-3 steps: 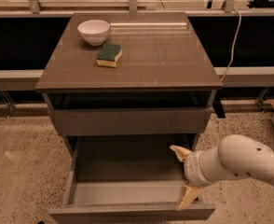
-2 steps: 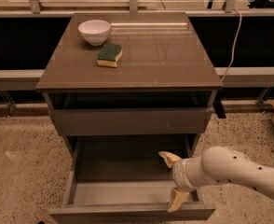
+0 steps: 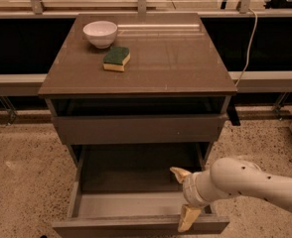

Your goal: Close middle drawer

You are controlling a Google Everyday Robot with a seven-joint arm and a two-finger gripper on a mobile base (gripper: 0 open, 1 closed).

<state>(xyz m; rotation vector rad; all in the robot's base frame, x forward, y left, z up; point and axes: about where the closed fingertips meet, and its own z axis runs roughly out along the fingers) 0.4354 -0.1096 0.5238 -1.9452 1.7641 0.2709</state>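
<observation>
- The cabinet fills the centre of the frame, its tabletop in the upper half. The topmost drawer beneath it stands slightly ajar.
- The middle drawer sits at the bottom centre of the frame, pulled far out. Its pale floor is fully exposed and its front panel runs along the lower edge. The task therefore looks barely begun: the whole push back into the cabinet is left to do.
- The white arm enters from the lower right and reaches left toward the drawer's right end.
- The claw hangs at the lower centre-right with its two tan fingers spread apart and nothing between them. One fingertip is over the inside of the drawer box, the other lies across the top edge of the front panel.
- Compared with a second ago, the arm has swung leftward and the claw sits a little lower against the panel. The drawer itself shows no visible travel inward.
- A white bowl and a green-and-yellow sponge rest at the upper left of the tabletop, both where they were before.
</observation>
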